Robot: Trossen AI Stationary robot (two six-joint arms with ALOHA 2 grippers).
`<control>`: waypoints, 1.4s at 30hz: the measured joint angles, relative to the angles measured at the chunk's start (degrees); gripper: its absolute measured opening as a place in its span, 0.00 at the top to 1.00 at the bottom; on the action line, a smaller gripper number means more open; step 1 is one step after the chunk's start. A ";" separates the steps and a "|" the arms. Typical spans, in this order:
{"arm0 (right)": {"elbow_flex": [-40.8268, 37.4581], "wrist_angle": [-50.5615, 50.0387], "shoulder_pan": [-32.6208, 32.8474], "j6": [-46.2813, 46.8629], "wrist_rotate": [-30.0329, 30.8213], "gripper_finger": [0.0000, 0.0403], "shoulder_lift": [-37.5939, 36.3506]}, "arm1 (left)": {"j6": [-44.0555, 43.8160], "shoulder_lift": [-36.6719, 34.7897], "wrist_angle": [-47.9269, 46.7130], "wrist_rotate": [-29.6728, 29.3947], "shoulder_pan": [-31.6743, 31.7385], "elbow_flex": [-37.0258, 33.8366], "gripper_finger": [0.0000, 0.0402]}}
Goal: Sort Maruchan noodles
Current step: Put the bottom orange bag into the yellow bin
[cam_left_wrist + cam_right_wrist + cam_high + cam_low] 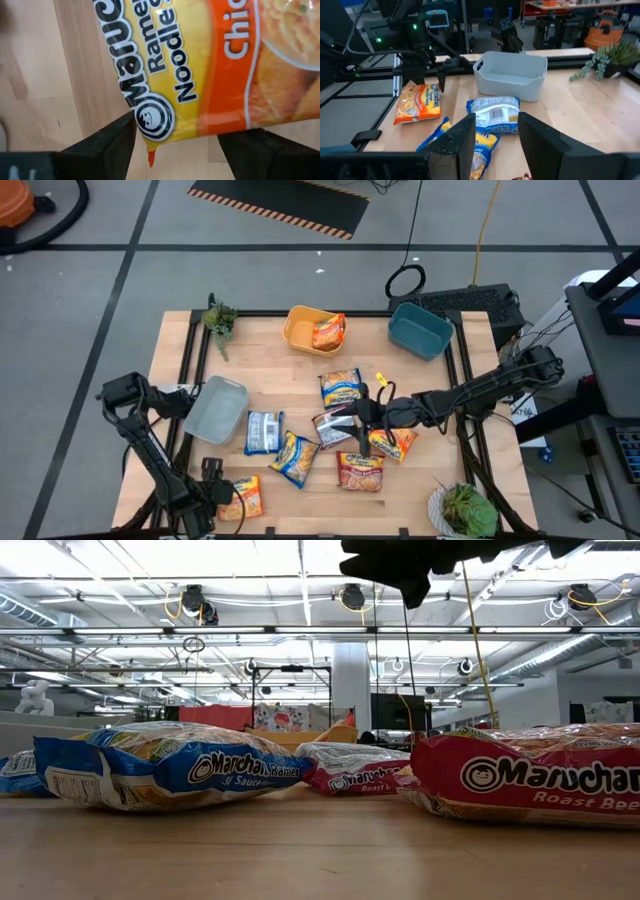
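Several Maruchan packets lie flat on the wooden table. An orange one [243, 497] lies near the near-left corner. My left gripper [214, 480] is open there, and its fingers stand on either side of that packet's end [150, 150]. A silver-grey packet [264, 432], two blue-and-yellow ones [295, 457] [340, 387], a silver-red one [333, 425], a red one [360, 470] and an orange one [394, 444] lie mid-table. My right gripper [358, 415] hangs open above the middle cluster, holding nothing [495, 135]. Another orange packet [328, 330] sits in the yellow bin [298, 330].
A teal bin [420, 330] stands at the far right and a grey bin [216, 408] at the left, beside the silver-grey packet. Small plants stand at the far-left [220, 318] and near-right [466, 508] corners. Bare wood lies between the bins and the packets.
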 joint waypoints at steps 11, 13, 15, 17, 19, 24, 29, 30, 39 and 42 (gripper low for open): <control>0.02 1.92 -1.28 -2.09 0.00 0.65 0.00 | -1.02 -0.16 -0.24 -1.56 1.45 0.00 0.91; 0.02 2.57 -1.98 -1.05 0.01 0.65 0.00 | -0.75 -0.73 -0.62 -1.69 1.89 0.00 0.97; 0.04 3.16 -2.52 -0.12 0.00 0.65 0.00 | -0.77 -1.35 -1.80 -2.77 2.29 0.00 0.98; 0.04 3.44 -2.86 0.29 0.00 0.65 0.00 | -0.77 -2.28 -3.84 -4.44 2.61 0.00 0.99; 0.04 3.44 -3.03 0.37 0.02 0.65 0.00 | -0.76 -3.29 -6.46 -5.81 2.98 0.00 0.99; 0.04 3.46 -3.10 2.23 1.05 0.65 0.00 | 0.50 -6.56 -11.32 -9.88 4.00 0.00 0.99; 0.04 3.48 -3.60 8.98 4.49 0.60 0.00 | 3.70 -11.04 -13.53 -16.50 5.27 0.00 1.00; 0.04 3.48 -3.75 10.09 4.39 0.57 0.00 | 4.15 -12.05 -14.01 -17.97 5.59 0.00 1.00; 0.07 8.74 -3.80 11.67 4.13 0.35 3.28 | 13.97 -20.04 -15.30 -31.14 9.76 0.00 1.00; 0.07 12.98 -3.80 11.35 2.60 0.31 5.82 | 16.77 -22.61 -15.35 -36.98 12.29 0.00 1.00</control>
